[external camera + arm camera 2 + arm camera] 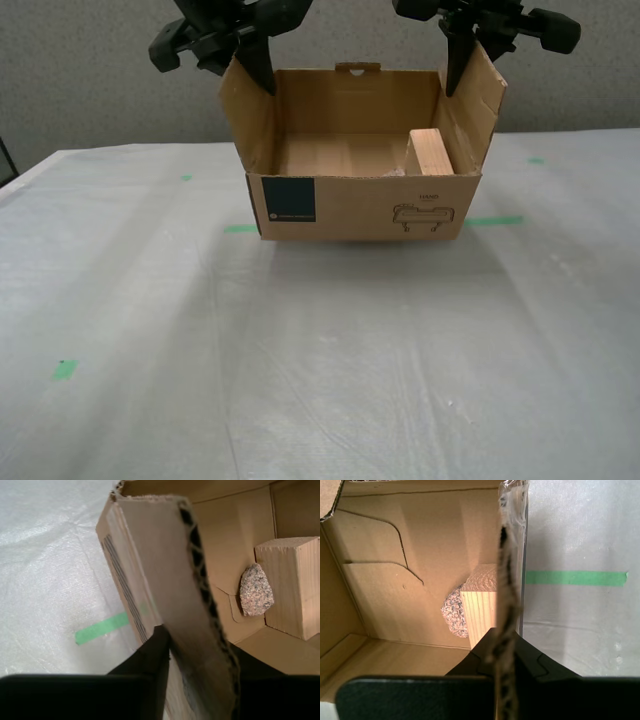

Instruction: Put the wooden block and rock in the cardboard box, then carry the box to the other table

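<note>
The cardboard box (350, 205) is between my two claws, with its long axis running from the exterior view's left to its right. My first claw (458, 72) is closed on the upright side flap at the exterior view's right. My second claw (262, 72) is closed on the opposite flap, so each claw holds one end of the box from above.

The box is over the counter (300, 380), which has a wrinkled white sheet, close to the green tape marks (493, 221). I cannot tell if its bottom touches the sheet or is just above it.

The load is not in the centre. The wooden block (432, 152), pale and smooth, stands inside beside the flap of my first claw. The rock (256, 591), a small lumpy speckled stone, lies against the block on the side toward my second claw. I judge that the first claw's end is the heavier one, so the thin corrugated flap there could bend when the box is lowered.
</note>
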Motion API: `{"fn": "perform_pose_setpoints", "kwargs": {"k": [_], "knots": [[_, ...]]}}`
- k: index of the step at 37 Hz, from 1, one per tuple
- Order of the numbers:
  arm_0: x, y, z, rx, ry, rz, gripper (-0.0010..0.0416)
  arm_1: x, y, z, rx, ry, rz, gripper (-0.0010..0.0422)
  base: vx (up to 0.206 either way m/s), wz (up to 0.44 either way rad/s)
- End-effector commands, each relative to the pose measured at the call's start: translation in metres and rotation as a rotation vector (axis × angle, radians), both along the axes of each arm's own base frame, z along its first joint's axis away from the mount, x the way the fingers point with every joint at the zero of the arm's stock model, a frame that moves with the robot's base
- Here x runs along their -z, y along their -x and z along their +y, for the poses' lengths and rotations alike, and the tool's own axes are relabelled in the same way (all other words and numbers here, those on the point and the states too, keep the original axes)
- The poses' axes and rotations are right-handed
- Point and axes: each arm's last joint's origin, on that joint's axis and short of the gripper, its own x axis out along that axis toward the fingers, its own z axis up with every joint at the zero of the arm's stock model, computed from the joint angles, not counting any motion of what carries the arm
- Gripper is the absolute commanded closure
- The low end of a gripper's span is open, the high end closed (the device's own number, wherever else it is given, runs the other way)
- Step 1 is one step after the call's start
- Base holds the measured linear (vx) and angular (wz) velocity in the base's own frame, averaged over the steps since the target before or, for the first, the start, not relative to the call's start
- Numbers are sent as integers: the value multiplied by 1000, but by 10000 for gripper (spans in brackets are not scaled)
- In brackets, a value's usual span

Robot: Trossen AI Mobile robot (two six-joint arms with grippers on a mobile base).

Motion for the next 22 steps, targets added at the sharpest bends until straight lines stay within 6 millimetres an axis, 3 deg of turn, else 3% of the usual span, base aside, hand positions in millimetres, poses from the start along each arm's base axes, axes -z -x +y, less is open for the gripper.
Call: {"fn": "perform_pose_setpoints", "kwargs": {"k": [1, 11, 22], "knots": [[-1, 0, 1, 0, -15, 0, 375, -1, 0, -1, 2, 20, 5, 302, 0, 0], [-2, -1, 1, 1, -15, -9, 270, -1, 0, -2, -4, 19, -3, 193, 0, 0], [-2, -1, 1, 0, -18, -17, 91, -2, -2, -2, -18, 6, -31, 93, 0, 0]]}}
